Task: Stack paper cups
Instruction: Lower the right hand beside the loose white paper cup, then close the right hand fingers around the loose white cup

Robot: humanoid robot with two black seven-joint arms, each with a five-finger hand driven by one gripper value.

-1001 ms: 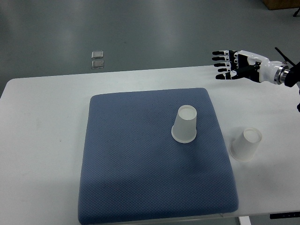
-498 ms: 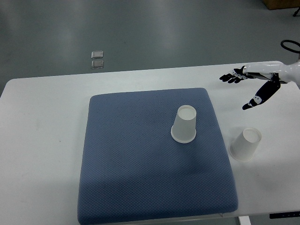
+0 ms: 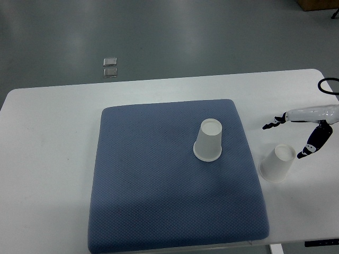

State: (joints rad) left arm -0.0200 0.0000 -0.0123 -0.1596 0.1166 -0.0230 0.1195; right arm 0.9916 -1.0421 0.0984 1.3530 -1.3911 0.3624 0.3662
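Note:
Two white paper cups stand upside down. One cup point(image 3: 208, 139) is on the blue mat point(image 3: 159, 180), right of its middle. The other cup point(image 3: 277, 163) is on the white table just off the mat's right edge. My right hand point(image 3: 296, 132) comes in from the right edge, open, with fingers spread. It hangs just above and to the right of the second cup, with the thumb point(image 3: 311, 145) close to the cup's rim. It holds nothing. The left arm is not in view.
The white table point(image 3: 47, 159) carries the mat. Its far edge runs across the top, with grey floor beyond. Two small clear squares point(image 3: 110, 66) lie on the floor. A black cable point(image 3: 326, 84) loops at the right edge.
My right hand has come down and toward me, from near the table's far right edge to beside the cup on the table. It has turned edge-on. The cups have not moved.

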